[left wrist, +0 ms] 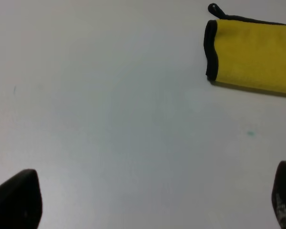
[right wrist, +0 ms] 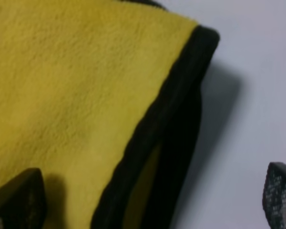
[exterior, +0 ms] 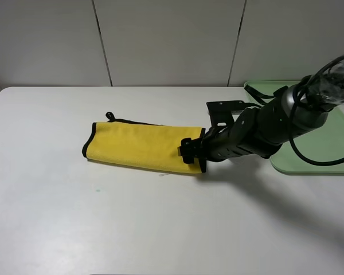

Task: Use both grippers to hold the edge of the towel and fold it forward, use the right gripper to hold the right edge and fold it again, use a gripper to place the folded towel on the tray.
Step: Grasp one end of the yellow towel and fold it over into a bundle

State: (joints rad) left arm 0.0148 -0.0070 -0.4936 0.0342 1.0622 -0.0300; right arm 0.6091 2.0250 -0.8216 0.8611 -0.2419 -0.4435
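Note:
The yellow towel [exterior: 140,146] with black trim lies folded into a long strip on the white table. My right gripper [exterior: 192,156] is low at the towel's right end. In the right wrist view the gripper [right wrist: 150,200] is open. One fingertip [right wrist: 19,198] is over the yellow cloth [right wrist: 62,95] and the other fingertip [right wrist: 281,200] is over bare table, so the jaws straddle the black right edge [right wrist: 157,129]. My left gripper [left wrist: 150,202] is open and empty over bare table, well away from the towel's left end [left wrist: 257,55]. The left arm is out of the exterior high view.
The light green tray [exterior: 327,143] sits at the table's right edge, behind the right arm [exterior: 264,132]. A small black loop [exterior: 109,116] sticks out at the towel's back left corner. White wall panels stand behind the table.

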